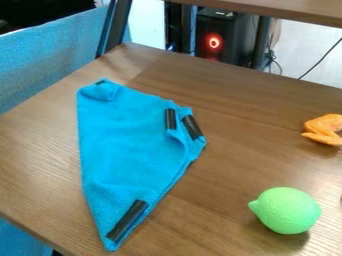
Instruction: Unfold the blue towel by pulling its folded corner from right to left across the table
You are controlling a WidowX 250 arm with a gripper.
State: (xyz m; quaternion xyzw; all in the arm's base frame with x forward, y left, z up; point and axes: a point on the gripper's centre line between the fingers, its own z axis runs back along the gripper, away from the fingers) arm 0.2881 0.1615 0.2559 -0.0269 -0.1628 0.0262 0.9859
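One blue panel (53,65): upright, left of the cloth, cut off by the left edge.
Blue cloth (127,150): lies on the wooden surface (234,155); its long axis runs from a broad far end to a narrow point at the near end, the left edge nearly straight.
Near strip (127,220): black, slanted along the cloth's near end, its upper end leaning right.
Far-left corner (107,89): bunched or folded over, with a small bit of black on it; how the layers lie is hard to make out.
Paired strips (182,123): two black pieces side by side at the cloth's right corner, where fabric doubles up; what is tucked under is hidden.
Computer tower (224,37): beyond the cloth, glowing red ring on its front, top cut off.
Green toy lemon (287,210): right of the cloth's near end, well apart, tip toward the cloth.
Orange toy chicken wing (325,130): farther right of the cloth, cut off by the right edge.
Tool: open; the cloth's bearing from it cannot be told.
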